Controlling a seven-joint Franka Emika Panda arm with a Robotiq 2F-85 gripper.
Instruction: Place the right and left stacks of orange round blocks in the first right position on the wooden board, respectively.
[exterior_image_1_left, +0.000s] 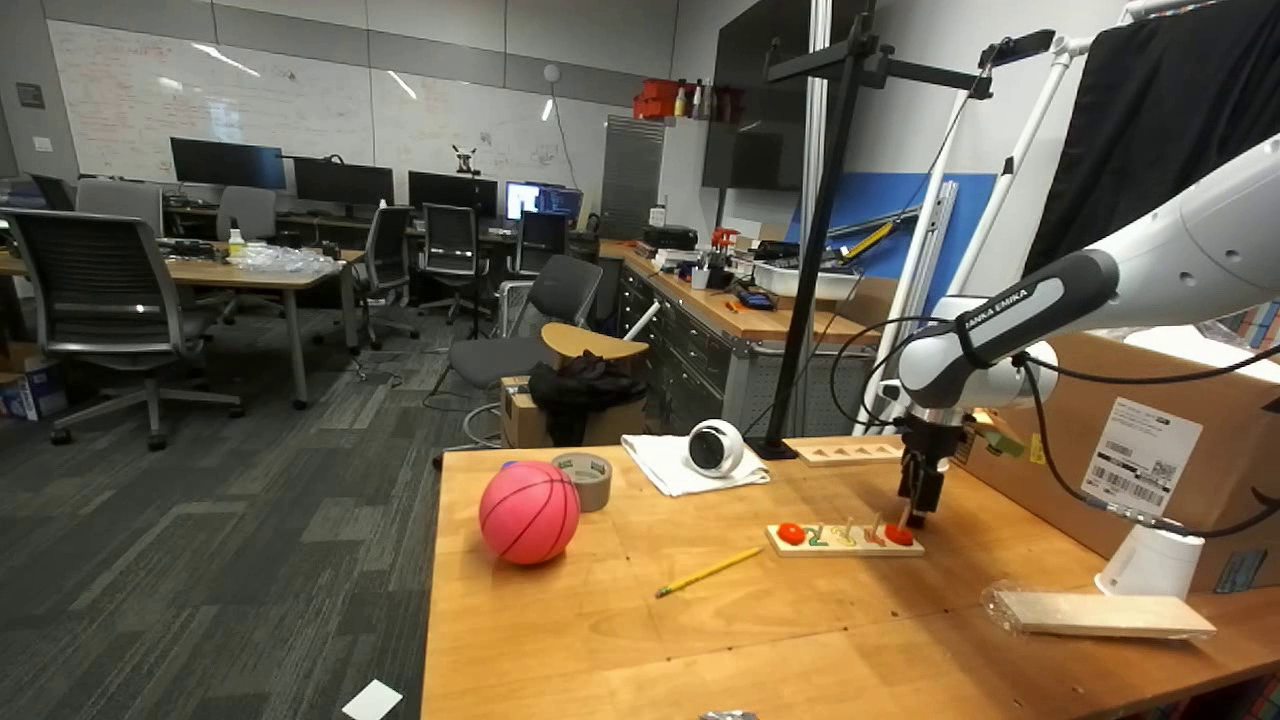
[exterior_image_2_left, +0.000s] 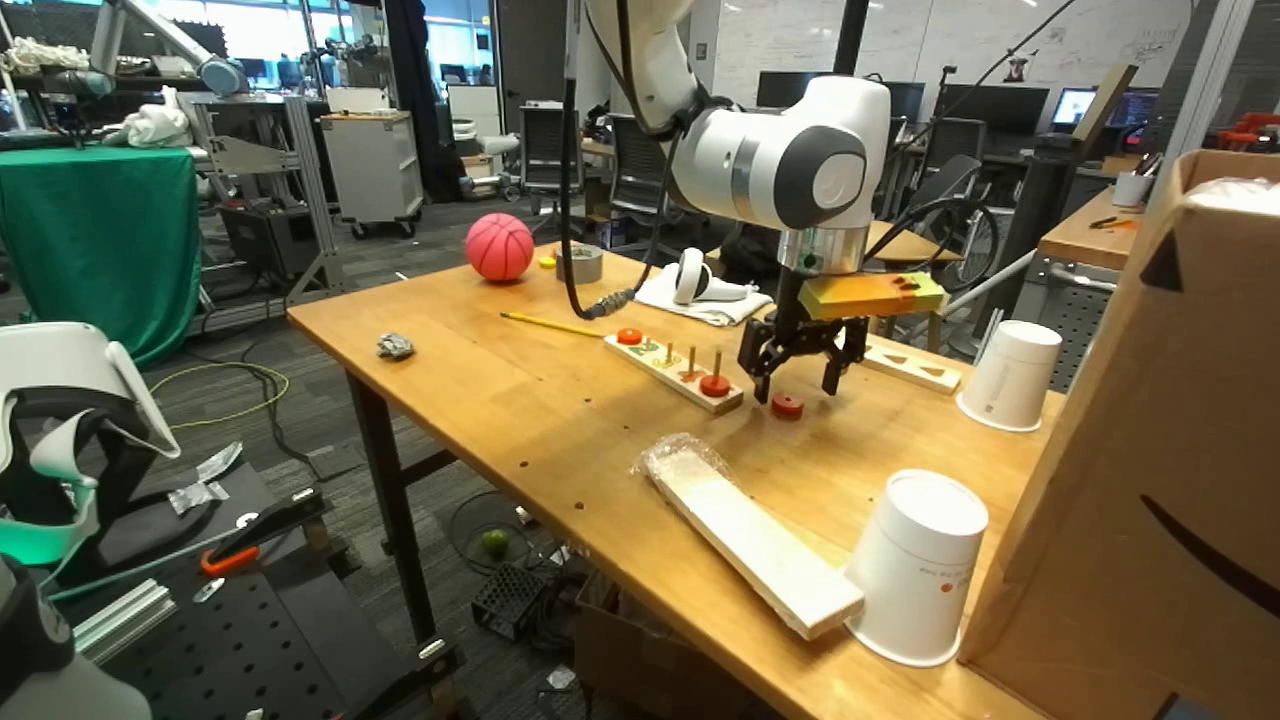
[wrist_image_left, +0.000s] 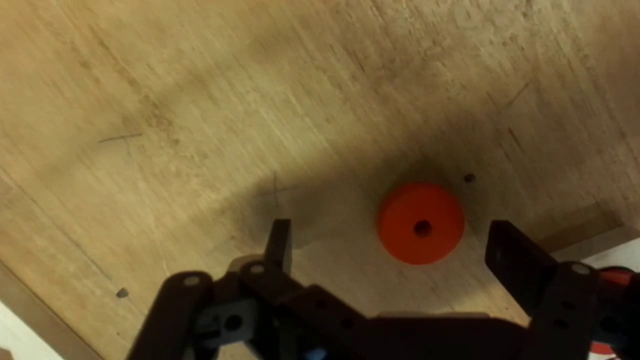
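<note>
The pale wooden board (exterior_image_1_left: 845, 551) lies on the table with painted numbers and several upright pegs, in both exterior views (exterior_image_2_left: 660, 376). A red-orange round piece (exterior_image_2_left: 629, 336) sits at one end of it and another (exterior_image_2_left: 714, 385) around the tallest peg at the other end. A loose red-orange round block (exterior_image_2_left: 787, 405) with a centre hole lies on the table beside that end; it also shows in the wrist view (wrist_image_left: 417, 207). My gripper (exterior_image_2_left: 797, 390) is open and empty just above this block. In the wrist view the block lies between the fingers (wrist_image_left: 390, 225), closer to the right one, touching neither.
A pink ball (exterior_image_1_left: 530, 512), tape roll (exterior_image_1_left: 588, 482) and pencil (exterior_image_1_left: 708, 573) lie beyond the board. A wooden piece with triangular holes (exterior_image_2_left: 912, 366) lies behind the gripper. A wrapped plank (exterior_image_2_left: 750, 535), white cups (exterior_image_2_left: 920, 570) and a cardboard box (exterior_image_2_left: 1130, 480) stand nearby.
</note>
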